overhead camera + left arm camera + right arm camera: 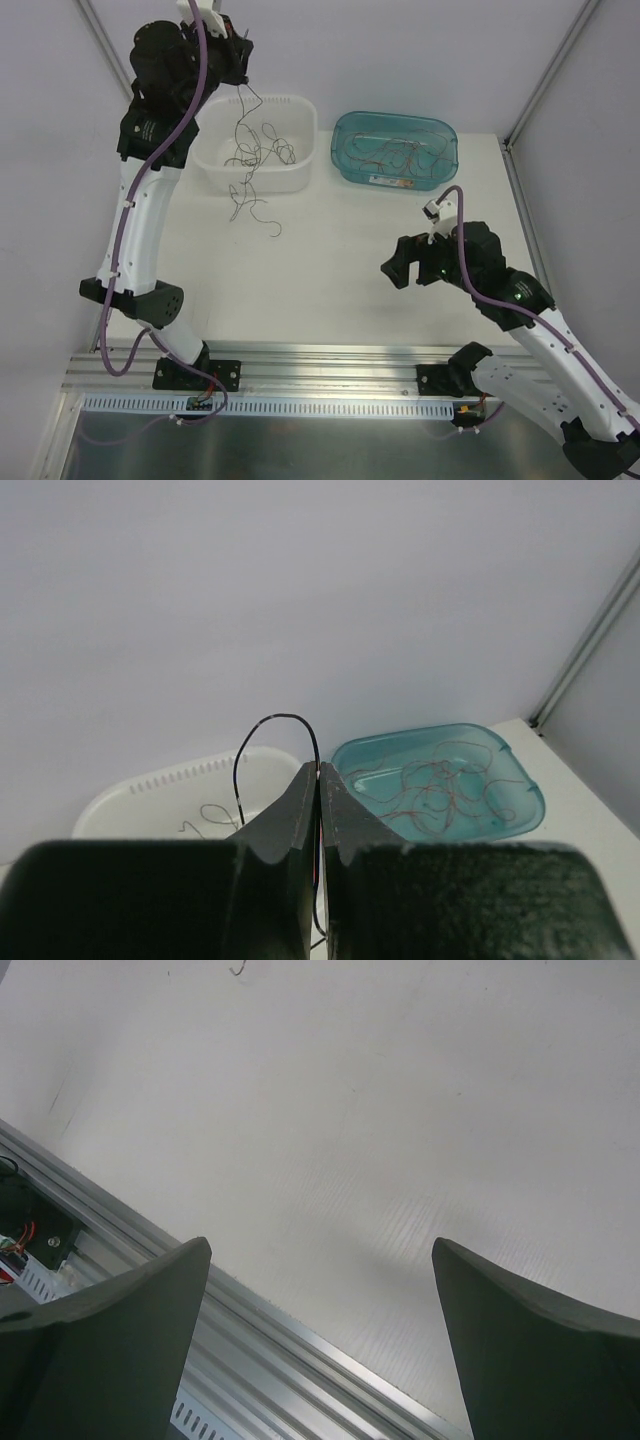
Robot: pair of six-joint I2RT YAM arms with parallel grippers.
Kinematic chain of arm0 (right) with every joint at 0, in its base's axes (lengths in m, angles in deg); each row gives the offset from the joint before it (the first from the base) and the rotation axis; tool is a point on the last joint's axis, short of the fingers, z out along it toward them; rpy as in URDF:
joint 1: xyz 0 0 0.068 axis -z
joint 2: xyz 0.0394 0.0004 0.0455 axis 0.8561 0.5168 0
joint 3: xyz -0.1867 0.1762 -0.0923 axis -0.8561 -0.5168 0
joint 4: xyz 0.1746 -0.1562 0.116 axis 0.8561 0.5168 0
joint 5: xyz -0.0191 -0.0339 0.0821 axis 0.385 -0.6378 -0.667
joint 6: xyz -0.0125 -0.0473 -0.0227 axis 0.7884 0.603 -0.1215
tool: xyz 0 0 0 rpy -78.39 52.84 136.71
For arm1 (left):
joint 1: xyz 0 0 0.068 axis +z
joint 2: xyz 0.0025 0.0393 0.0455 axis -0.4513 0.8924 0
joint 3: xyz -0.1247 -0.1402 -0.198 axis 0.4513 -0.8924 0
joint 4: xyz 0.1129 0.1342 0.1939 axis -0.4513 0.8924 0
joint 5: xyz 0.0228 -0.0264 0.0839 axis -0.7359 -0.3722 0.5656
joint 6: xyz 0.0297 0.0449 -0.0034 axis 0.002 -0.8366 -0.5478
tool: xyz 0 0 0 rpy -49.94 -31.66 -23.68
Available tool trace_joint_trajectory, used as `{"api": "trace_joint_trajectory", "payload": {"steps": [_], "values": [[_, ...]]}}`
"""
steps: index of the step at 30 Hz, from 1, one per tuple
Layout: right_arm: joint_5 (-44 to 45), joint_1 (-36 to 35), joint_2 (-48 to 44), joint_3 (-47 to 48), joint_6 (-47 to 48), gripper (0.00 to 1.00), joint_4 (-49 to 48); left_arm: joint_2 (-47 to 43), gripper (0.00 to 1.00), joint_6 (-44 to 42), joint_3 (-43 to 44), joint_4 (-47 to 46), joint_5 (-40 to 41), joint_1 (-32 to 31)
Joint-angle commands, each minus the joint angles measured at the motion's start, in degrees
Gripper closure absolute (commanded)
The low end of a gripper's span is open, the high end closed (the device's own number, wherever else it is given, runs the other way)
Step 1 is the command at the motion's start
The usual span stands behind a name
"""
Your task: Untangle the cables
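**Held cable: vertical drop from left gripper into white tub**

- Table (330, 270): white top. Open room runs across its middle and near half. A metal rail bounds the near edge, and walls close the far side and both flanks.
- White tub (272, 182): far left, directly below the raised left arm.
- Teal tub (447, 130): just beside the white tub, to its right. It lies nearer to the right gripper than to the left.
- Left gripper (238, 82): raised high above the white tub, fingers pressed together on a black cable (262, 723).
- Right gripper (398, 270): low over bare table, near right, jaws wide apart and holding nothing. It is well apart from both tubs.
- Black cables (248, 150): the long axis hangs near vertical from the left gripper. The clump sits in the white tub, with one tail trailing over the front wall onto the table.
- Red-brown cables (400, 155): a loose coil inside the teal tub.
- Judgement: the left arm is the nearer, and separating the strand likely calls for more upward travel.
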Motion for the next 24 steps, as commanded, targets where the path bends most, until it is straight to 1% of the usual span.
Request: {"api": "trace_joint_trajectory", "payload": {"steps": [1, 6, 9, 13, 16, 17, 18, 19, 20, 21, 22, 24], "values": [[0.08, -0.29, 0.52, 0.77, -0.24, 0.02, -0.88, 1.85, 1.00, -3.81, 0.63, -6.33, 0.37, 3.04], [0.34, -0.29, 1.49, 0.77, -0.06, 0.02, -0.71, 7.29, 1.00, -3.91, 0.45, -11.68, 0.37, 6.38], [0.34, -0.38, 2.02, 0.69, 0.03, 0.02, -0.53, 10.63, 1.00, -3.30, -0.07, -13.19, 0.90, 7.88], [0.78, -0.38, 2.89, 0.86, 0.46, 0.02, -0.27, 13.71, 0.97, -3.03, -3.58, -16.78, 2.04, 9.37], [0.78, -0.29, 3.51, 0.69, 0.38, 0.02, -0.27, 17.05, 0.97, -2.68, -4.38, -16.88, 2.04, 10.87], [0.69, -0.29, 3.69, 0.60, 0.29, 0.02, -0.36, 18.45, 0.97, -0.85, -4.82, -16.88, 2.04, 11.13], [0.69, -0.29, 3.95, 0.51, 0.29, 0.02, -0.44, 18.90, 0.94, -0.22, -5.17, -16.97, 2.13, 11.40], [0.61, -0.38, 4.04, 0.60, 0.29, 0.02, -0.44, 19.34, 0.87, -0.04, -6.13, -16.88, 2.04, 11.49], [0.61, -0.29, 4.30, 0.51, 0.29, 0.02, -0.53, 19.86, 0.73, -0.22, -6.58, -16.88, 2.04, 11.49], [0.52, -0.29, 4.39, 0.51, 0.29, 0.02, -0.62, 19.96, 0.62, -0.13, -7.19, -16.79, 2.13, 11.49], [0.52, -0.38, 4.56, 0.51, 0.38, 0.02, -0.62, 19.87, 0.46, -0.13, -8.33, -16.88, 2.04, 11.57], [0.17, -0.29, 4.65, 0.51, 0.46, 0.02, -0.79, 19.08, 0.33, 0.66, -9.56, -16.79, 2.13, 11.66]]}}
